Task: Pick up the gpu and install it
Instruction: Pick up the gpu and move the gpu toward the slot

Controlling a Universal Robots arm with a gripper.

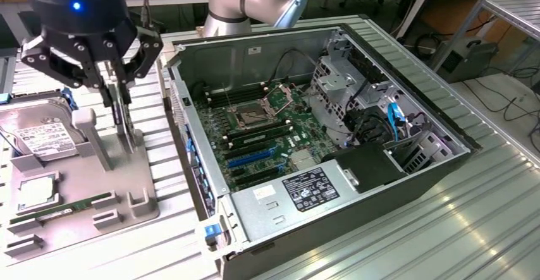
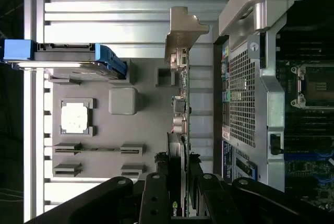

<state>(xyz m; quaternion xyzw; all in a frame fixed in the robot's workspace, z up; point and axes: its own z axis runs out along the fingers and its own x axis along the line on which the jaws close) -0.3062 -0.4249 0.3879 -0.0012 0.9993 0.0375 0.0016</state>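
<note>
The gpu (image 1: 128, 127) is a thin black card standing on edge over the grey fixture tray (image 1: 80, 182), at the exterior view's left. My gripper (image 1: 118, 100) hangs straight above it, with one finger on each face of the card's upper part. In the wrist view the gpu (image 2: 180, 110) runs edge-on away from my gripper (image 2: 179, 162), its silver bracket (image 2: 183, 32) at the far end. The dark fingers (image 2: 156, 190) press against both sides of the card. I cannot tell whether its lower edge still rests in the tray.
The open computer case (image 1: 439, 166) lies to the exterior view's right of the tray, its motherboard (image 1: 257, 134) and expansion slots (image 1: 249, 160) exposed. On the tray are a hard drive (image 1: 38, 134), a processor (image 1: 35, 191) and a green memory stick (image 1: 63, 205). The case's perforated wall (image 2: 242, 93) stands close beside the card.
</note>
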